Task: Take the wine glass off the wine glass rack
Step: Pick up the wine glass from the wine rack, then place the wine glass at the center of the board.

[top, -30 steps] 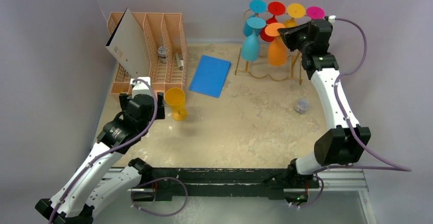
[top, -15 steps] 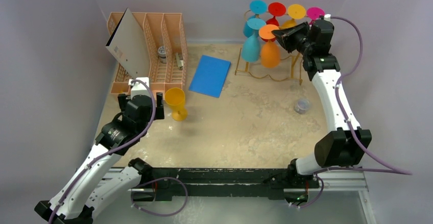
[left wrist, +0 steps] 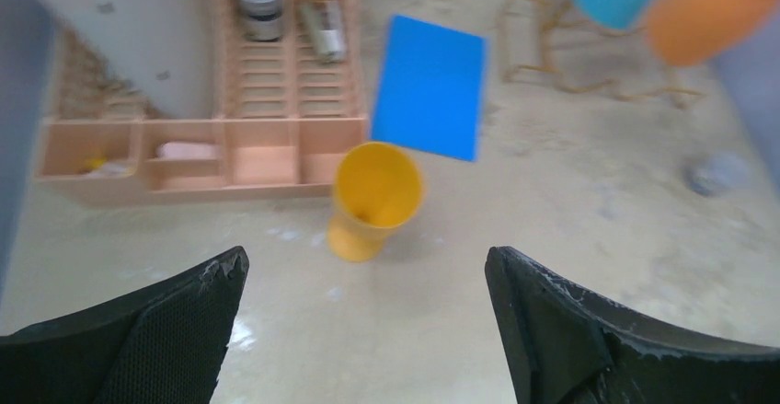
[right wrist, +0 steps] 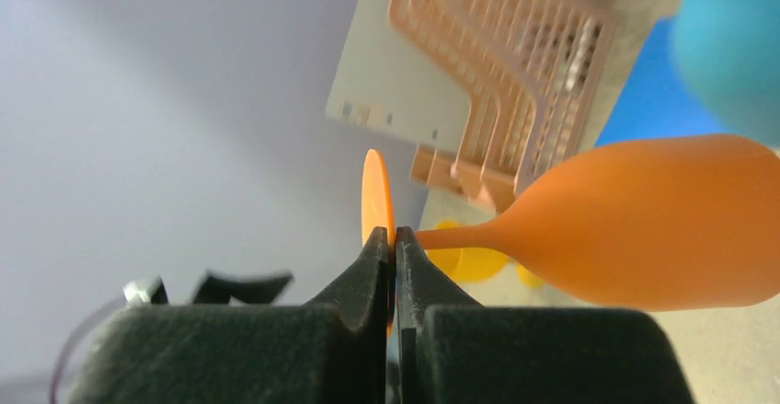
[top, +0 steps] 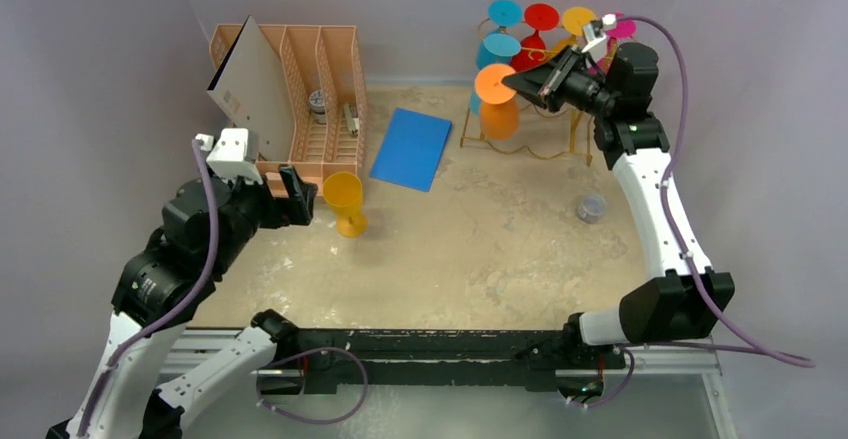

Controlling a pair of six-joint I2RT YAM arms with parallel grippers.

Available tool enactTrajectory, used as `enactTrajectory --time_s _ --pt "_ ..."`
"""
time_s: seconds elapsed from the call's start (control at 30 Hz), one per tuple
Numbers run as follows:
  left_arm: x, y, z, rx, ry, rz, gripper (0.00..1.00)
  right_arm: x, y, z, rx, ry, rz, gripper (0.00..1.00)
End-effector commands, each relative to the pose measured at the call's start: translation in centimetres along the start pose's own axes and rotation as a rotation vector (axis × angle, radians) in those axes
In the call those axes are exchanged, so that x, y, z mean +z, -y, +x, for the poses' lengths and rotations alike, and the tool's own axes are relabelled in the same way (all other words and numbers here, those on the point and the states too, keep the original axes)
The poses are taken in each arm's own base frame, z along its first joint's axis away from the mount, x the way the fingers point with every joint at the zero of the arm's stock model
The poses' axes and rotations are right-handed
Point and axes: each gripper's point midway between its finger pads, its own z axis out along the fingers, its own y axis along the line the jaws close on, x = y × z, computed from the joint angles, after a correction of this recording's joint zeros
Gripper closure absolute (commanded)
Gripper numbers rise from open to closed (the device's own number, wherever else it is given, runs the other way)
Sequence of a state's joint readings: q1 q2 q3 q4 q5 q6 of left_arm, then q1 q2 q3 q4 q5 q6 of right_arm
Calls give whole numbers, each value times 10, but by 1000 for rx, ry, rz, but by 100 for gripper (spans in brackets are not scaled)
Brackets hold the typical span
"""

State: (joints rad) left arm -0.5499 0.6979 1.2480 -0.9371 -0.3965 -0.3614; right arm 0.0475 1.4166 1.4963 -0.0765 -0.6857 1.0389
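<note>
Two grippers show. The right gripper [right wrist: 394, 238] has its jaws pressed together on the thin stem of the orange plastic wine glass [right wrist: 644, 225], pinching it right under the round flat foot. In the right wrist view the foot stands on edge just past the fingertips [right wrist: 372, 257], and the bowl swells out to one side of the jaws. From above, the right gripper [top: 515, 81] holds that glass [top: 497, 109] upside down, foot on top and bowl hanging below.

Behind the jaws stands the tall gold-yellow wire wine glass rack [top: 466, 125]. The pinched glass hangs at the rack's front left corner, beside a teal glass [top: 497, 49]. Whether its foot is quite clear of the looped rails I cannot tell. Teal [top: 505, 11], red [top: 541, 16], yellow [top: 579, 20] and pink [top: 620, 26] feet sit on top of the rack, further behind the jaws.

The left gripper [left wrist: 366, 257] has its jaws spread wide and holds nothing. Just ahead of them, centred in the gap, a yellow plastic wine glass [left wrist: 375, 197] stands upright on the sandy table [left wrist: 552, 238], not touching either finger. Beyond it lies a flat blue rectangular sheet [left wrist: 430, 86]. The peach-orange slotted plastic organizer [left wrist: 184, 146] sits ahead of the left finger.
</note>
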Motion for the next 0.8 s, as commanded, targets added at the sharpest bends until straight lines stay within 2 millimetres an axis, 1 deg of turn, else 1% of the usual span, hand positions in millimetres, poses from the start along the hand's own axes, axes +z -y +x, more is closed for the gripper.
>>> enactTrajectory --time_s 0.0,0.1,0.17,0.27,0.33,0.4,0.53,0.6,0.7,0.77 --pt "-2 83 12 -17 -181 402 2 -17 -19 73 -155 -270 -154 100" --pt "4 122 24 -75 -265 579 6 -22 -9 119 -172 -388 -153 100" --pt "8 144 26 -119 -292 679 9 -29 -2 146 -183 -440 -153 100" --pt "13 172 29 -195 -344 799 10 -41 8 178 -228 -490 -173 100" --pt "16 183 31 -229 -358 841 11 -47 13 193 -269 -514 -193 100" --pt "18 189 31 -243 -343 855 11 -52 16 202 -310 -527 -219 100" --pt "23 192 34 -251 -329 859 7 -57 12 210 -410 -539 -310 100" --pt "23 195 36 -252 -342 878 8 -55 12 213 -454 -533 -353 100" --pt "23 202 35 -273 -328 923 9 -46 15 217 -512 -500 -379 100" --pt "26 205 40 -288 -336 940 14 -42 13 222 -536 -495 -419 100"
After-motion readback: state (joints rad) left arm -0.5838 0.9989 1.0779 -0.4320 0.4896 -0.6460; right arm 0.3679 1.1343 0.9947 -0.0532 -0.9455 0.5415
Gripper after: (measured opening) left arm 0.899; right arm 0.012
